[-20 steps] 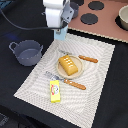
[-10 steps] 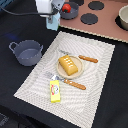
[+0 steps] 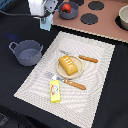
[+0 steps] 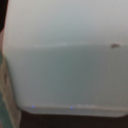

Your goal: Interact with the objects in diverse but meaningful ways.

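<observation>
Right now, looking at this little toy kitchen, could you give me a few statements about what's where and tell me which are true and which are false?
1. The bread loaf lies on the round plate. True.
2. The grey pot stands on the striped mat. False: it stands off the mat, on the dark surface towards the exterior view's left.
3. The yellow butter block lies on the mat. True.
4. The red ball sits inside the grey pot. False: it sits in a small dark bowl on the toy stove.
5. A pale blue carton fills the wrist view. True.
</observation>
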